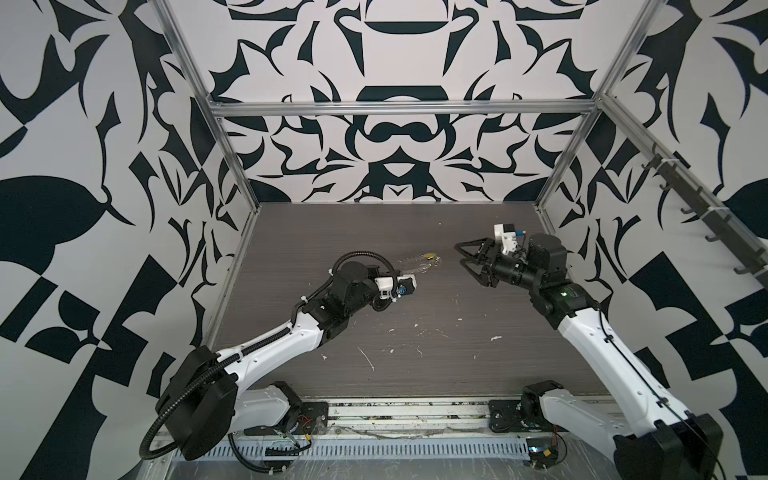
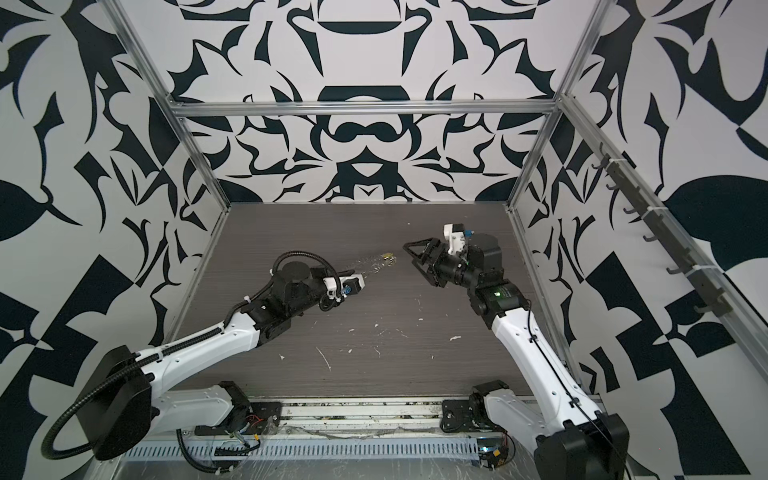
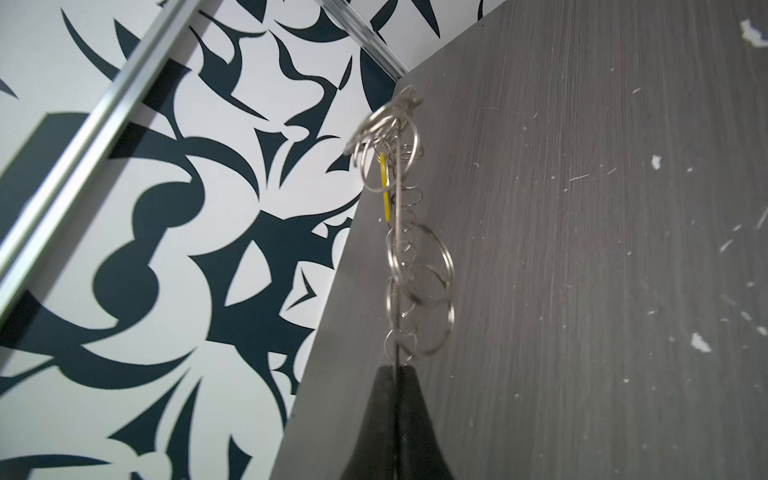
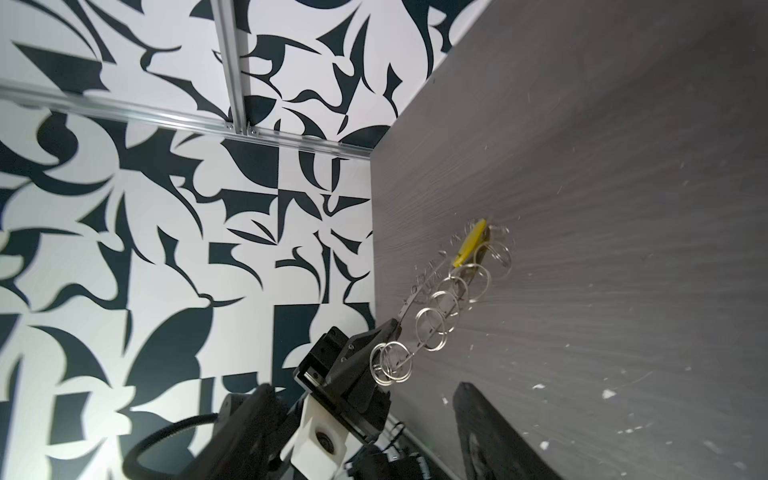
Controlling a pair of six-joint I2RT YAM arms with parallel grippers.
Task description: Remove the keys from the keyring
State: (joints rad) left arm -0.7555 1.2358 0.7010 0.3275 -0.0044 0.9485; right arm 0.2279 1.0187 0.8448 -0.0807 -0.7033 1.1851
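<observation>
L gripper pinched tight on the keyring wire. Hoop sticks out past the tips twd 2 to 3 o'clock in both top views, small rings strung along it. The keys, i.e. the yellow tag, sit among the rings at the hoop's far end, approx 12 o'clock of table centre. L arm stretched low, forearm angled twd 2 o'clock. R gripper at 3 o'clock of tag, near but apart, jaws spread wide, nothing btw them, pointing to 9 o'clock. R arm bent at wrist.
</observation>
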